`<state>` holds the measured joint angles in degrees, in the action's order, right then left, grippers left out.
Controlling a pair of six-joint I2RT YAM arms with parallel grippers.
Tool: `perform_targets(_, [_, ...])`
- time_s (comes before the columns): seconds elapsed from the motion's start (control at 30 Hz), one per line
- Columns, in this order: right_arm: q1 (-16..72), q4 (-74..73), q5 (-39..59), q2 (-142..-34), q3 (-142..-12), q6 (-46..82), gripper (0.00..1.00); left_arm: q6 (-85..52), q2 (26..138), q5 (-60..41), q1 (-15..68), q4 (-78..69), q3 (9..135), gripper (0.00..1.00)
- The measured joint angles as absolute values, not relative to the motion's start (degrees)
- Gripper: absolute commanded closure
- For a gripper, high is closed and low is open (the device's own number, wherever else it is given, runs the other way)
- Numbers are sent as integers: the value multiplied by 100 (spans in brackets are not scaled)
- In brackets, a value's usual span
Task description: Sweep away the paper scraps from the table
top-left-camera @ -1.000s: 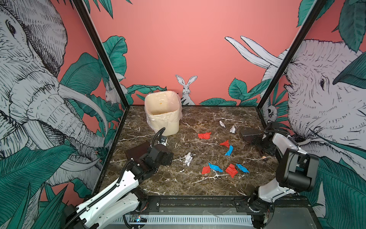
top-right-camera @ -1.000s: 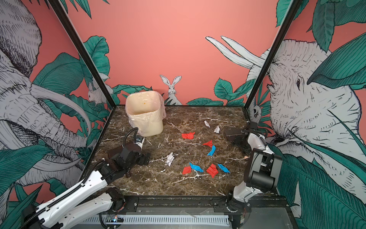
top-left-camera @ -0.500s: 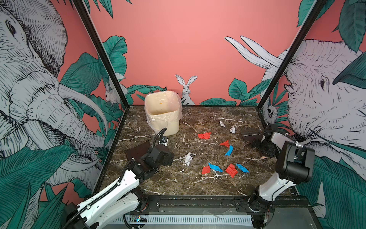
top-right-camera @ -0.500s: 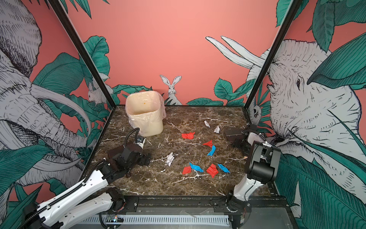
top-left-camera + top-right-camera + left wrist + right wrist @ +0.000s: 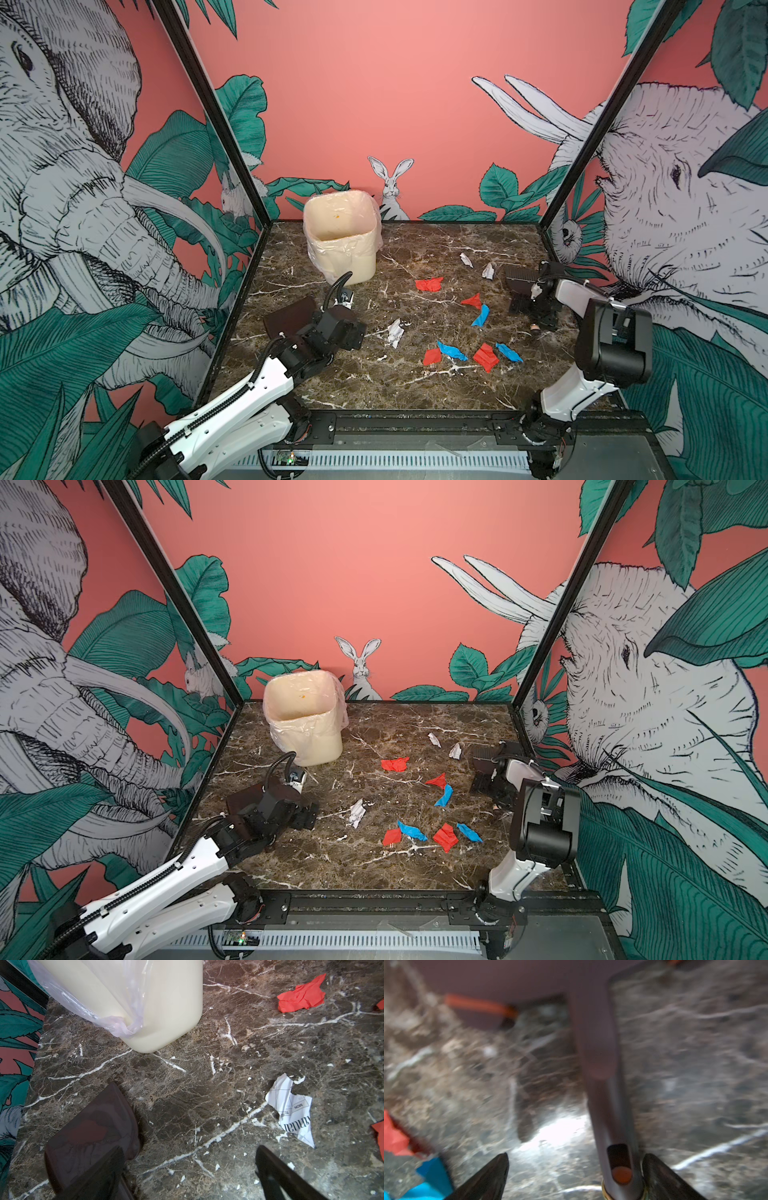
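Across the table (image 5: pixel 332 386) lie crumpled paper scraps (image 5: pixel 485 357).

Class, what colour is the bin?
The bin is cream; clearest in the left wrist view.

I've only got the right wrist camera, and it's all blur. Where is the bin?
Observer: The bin stands at the table's back left, lined with a plastic bag.
Operator: Is the left gripper busy?
Observer: No, the left gripper is open by the dark dustpan, holding nothing.
Operator: Any scraps besides my red and blue ones?
Observer: Three white paper scraps: two near the back right, one mid-table.
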<state>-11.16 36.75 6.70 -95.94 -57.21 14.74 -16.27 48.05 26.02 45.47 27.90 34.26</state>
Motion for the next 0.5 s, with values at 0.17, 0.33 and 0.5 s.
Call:
perform_targets(0.17, [-991,3938,447,-9592,-6007,1315,2,-1695,4810,2617,4624,2746,3391,0])
perform_targets(0.33, [-1020,3999,75,-9596,-6263,1085,0,-1693,4877,2615,4652,2635,3391,0])
perform_targets(0.5, [-1061,4018,47,-9810,-6523,805,8,-1688,4901,2613,4652,2613,3391,0])
